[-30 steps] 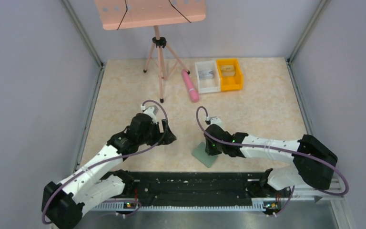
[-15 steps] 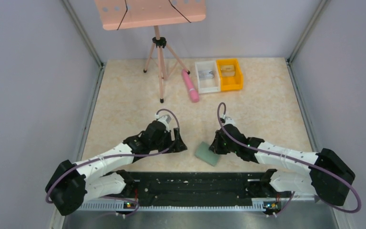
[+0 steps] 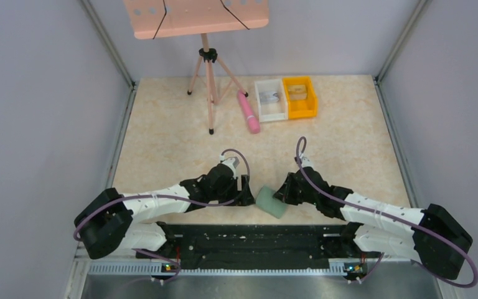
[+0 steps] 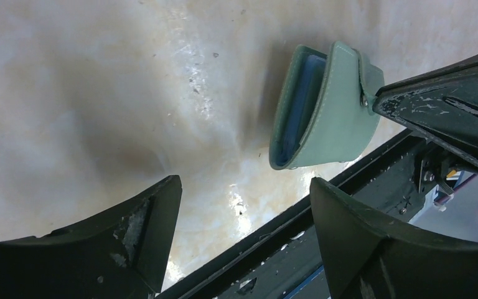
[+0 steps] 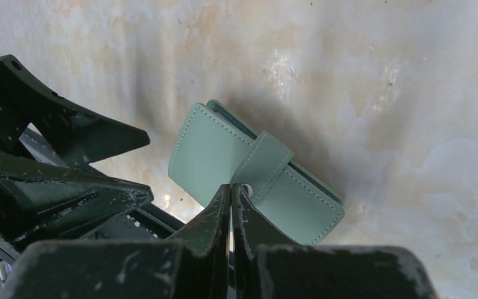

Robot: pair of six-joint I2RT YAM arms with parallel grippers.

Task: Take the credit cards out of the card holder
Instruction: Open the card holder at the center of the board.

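The sage-green card holder point(image 3: 270, 201) lies folded near the table's front edge, between my two grippers. In the right wrist view its strap tab with a snap crosses the holder point(image 5: 218, 152). My right gripper point(image 3: 284, 192) is shut, its tips point(image 5: 231, 192) pinching the end of that tab. In the left wrist view the holder point(image 4: 327, 115) stands tilted and bowed, showing its blue inner pocket. My left gripper point(image 3: 244, 190) is open and empty just left of it, the holder lying beyond its tips point(image 4: 243, 208). No credit cards show; they are hidden inside.
A black rail point(image 3: 249, 240) runs along the near edge just in front of the holder. At the back stand a pink tripod stand point(image 3: 208, 93), a pink cylinder point(image 3: 248, 112), a white bin point(image 3: 270, 99) and an orange bin point(image 3: 300, 96). Grey walls close in both sides.
My left gripper has moved right and nearer, up to the holder's left side. My right gripper has shifted right and stretched out low, with the holder now showing at its left.
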